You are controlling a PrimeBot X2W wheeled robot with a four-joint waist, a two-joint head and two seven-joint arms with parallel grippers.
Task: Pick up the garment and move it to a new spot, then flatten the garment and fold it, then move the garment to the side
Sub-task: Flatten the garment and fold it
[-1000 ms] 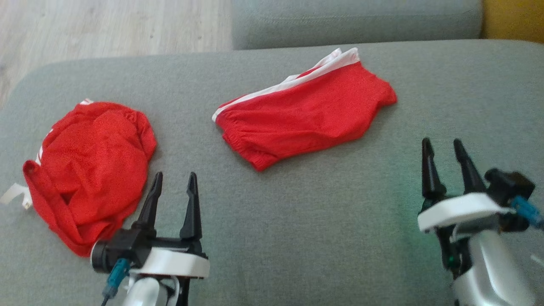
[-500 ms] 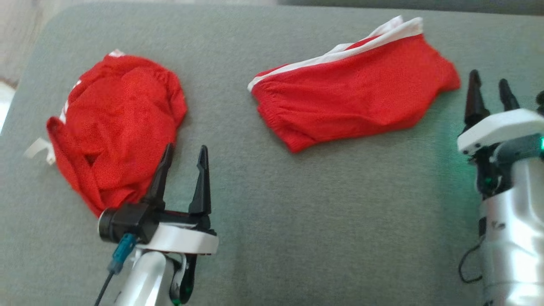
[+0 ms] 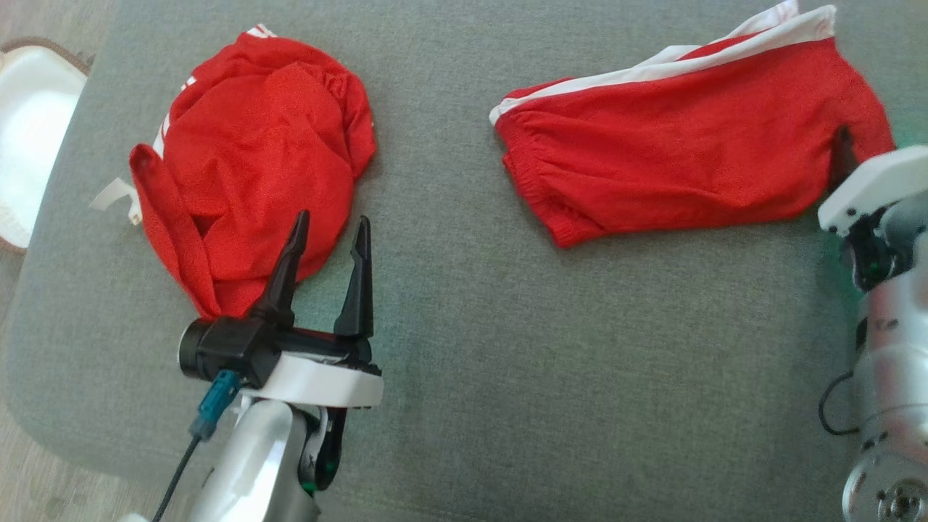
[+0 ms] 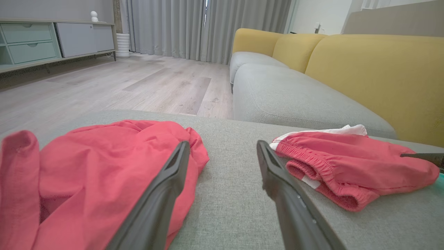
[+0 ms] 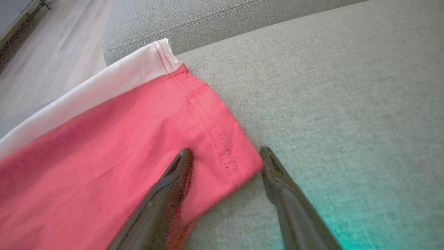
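Note:
Two red garments lie on a grey cushion point(image 3: 464, 348). The crumpled garment point(image 3: 254, 159) is at the left, also the near heap point(image 4: 104, 163). A folded one with a white stripe point(image 3: 689, 152) lies at the right. My left gripper point(image 3: 332, 217) hangs open at the crumpled garment's lower right edge, its jaws point(image 4: 222, 144) holding nothing. My right gripper point(image 5: 225, 150) is open over the folded garment's hemmed corner point(image 5: 215, 139), one finger above the cloth and one above the cushion. Whether it touches the cloth I cannot tell.
A white round thing with a brown rim point(image 3: 29, 138) sits on the floor left of the cushion. Beyond are a grey and yellow sofa point(image 4: 364, 69), wooden floor point(image 4: 121, 83) and a low cabinet point(image 4: 52, 38). Bare cushion lies between and in front of the garments.
The head camera has tilted down and turned, shifting the whole picture. My right gripper has come from below and right of the folded garment to over its right corner. Both grippers stayed open.

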